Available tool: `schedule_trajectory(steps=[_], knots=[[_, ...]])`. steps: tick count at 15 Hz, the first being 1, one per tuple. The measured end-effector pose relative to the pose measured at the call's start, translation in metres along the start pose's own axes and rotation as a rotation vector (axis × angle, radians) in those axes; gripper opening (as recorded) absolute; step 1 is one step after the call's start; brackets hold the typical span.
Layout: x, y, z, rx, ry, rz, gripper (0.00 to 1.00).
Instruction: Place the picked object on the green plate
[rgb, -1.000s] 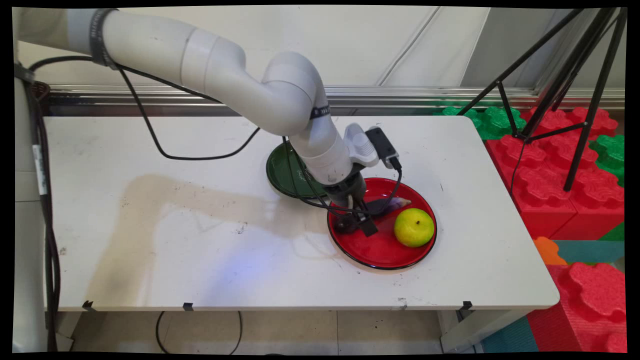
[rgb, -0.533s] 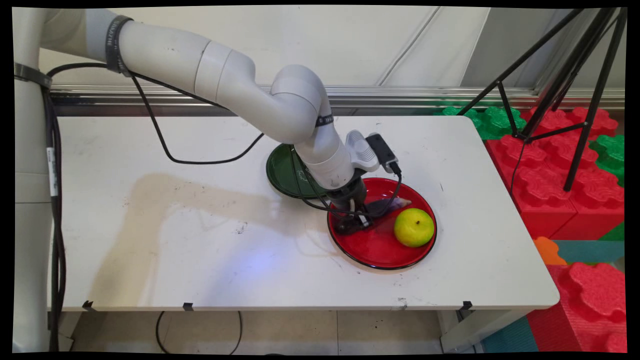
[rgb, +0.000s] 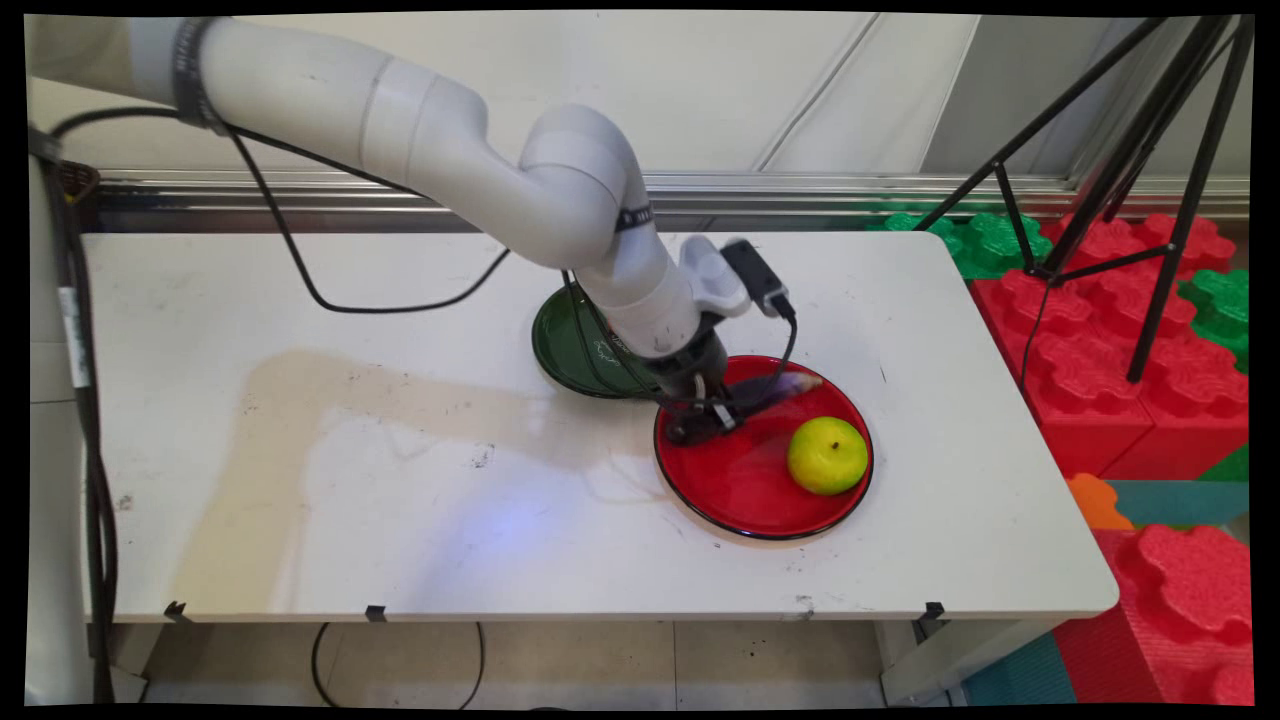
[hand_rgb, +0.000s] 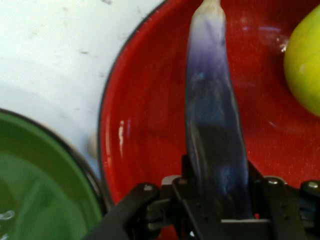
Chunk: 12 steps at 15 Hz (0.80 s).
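Observation:
My gripper (rgb: 712, 420) is shut on the dark end of a purple eggplant (rgb: 776, 390) over the left part of a red plate (rgb: 750, 500). In the hand view the eggplant (hand_rgb: 212, 100) runs up from between the fingers of the gripper (hand_rgb: 217, 192), its pale tip pointing away across the red plate (hand_rgb: 145, 125). A yellow-green round fruit (rgb: 827, 455) lies on the plate's right side, apart from the eggplant, and shows at the hand view's right edge as the fruit (hand_rgb: 306, 60). A dark green plate (rgb: 565, 345) sits just left and behind, partly hidden by the arm.
The green plate (hand_rgb: 35, 190) nearly touches the red one. A black tripod (rgb: 1130, 200) stands beyond the table's right end, over red and green foam blocks (rgb: 1100, 340). Black cables hang from the arm across the table's back left.
The open fingers have shut on the eggplant's dark end. The hand has then moved a little up and towards the back, and the eggplant has moved with it.

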Motion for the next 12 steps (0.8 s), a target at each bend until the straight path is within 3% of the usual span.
schedule_trajectory(steps=[6, 12], knots=[[0.003, -0.014, -0.068, 0.075, 0.072, -0.075, 0.00], [-0.004, -0.028, -0.121, 0.121, 0.120, -0.141, 0.00]])
